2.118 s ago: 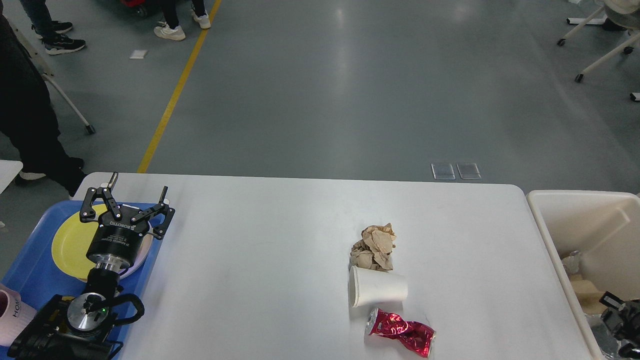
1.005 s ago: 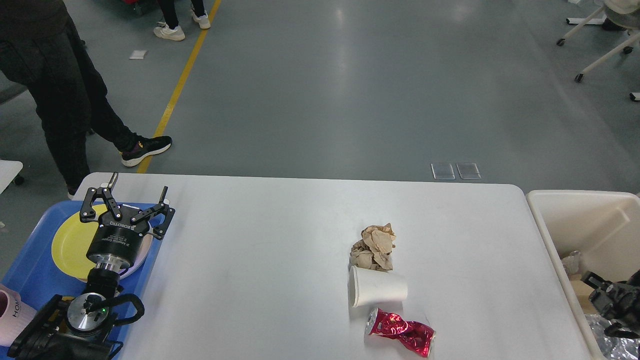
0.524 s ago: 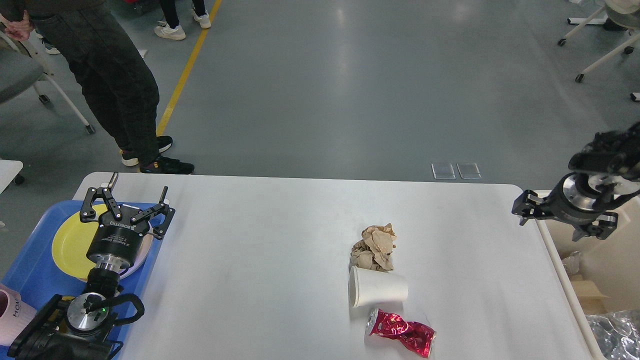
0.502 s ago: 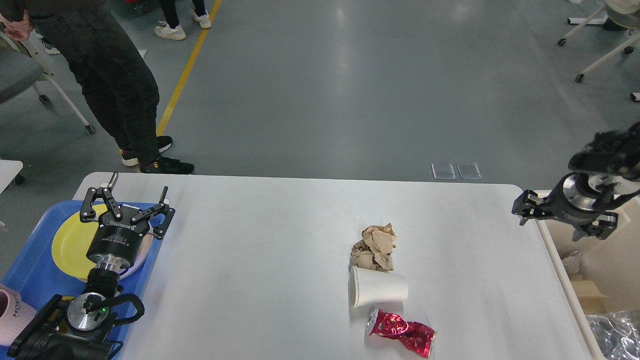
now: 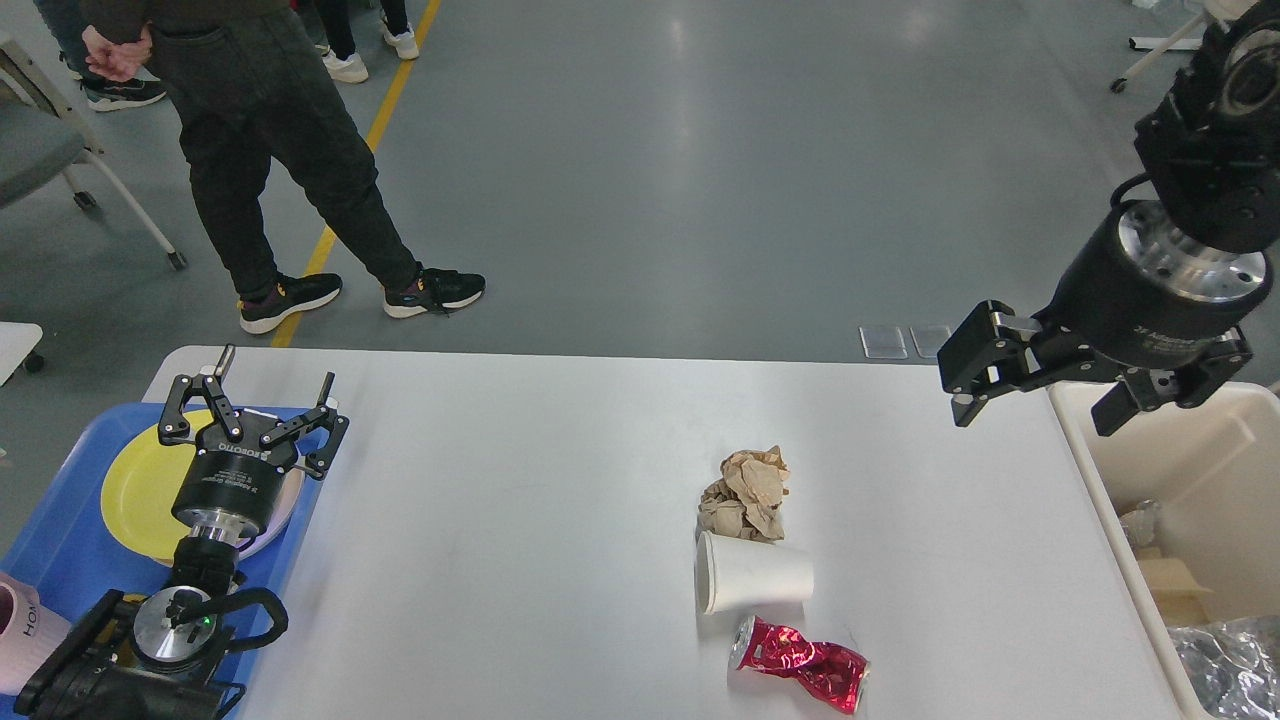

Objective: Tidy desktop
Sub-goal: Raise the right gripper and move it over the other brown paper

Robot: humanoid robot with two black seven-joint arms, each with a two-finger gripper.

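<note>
Left gripper (image 5: 255,395): fingers spread wide, holding nothing, poised above the yellow plate (image 5: 140,490) on the blue tray (image 5: 60,545) at the desktop's (image 5: 500,520) left edge. Right gripper (image 5: 1040,400): raised over the far right corner of the desktop, beside the cream bin (image 5: 1200,470), fingers apart and empty. The desktop fills the lower half of the view. On its right half lie a crumpled brown paper (image 5: 747,492), a white cup (image 5: 752,573) on its side touching the paper, and a twisted red foil wrapper just beside the cup. A person (image 5: 270,130) stands on the floor beyond
</note>
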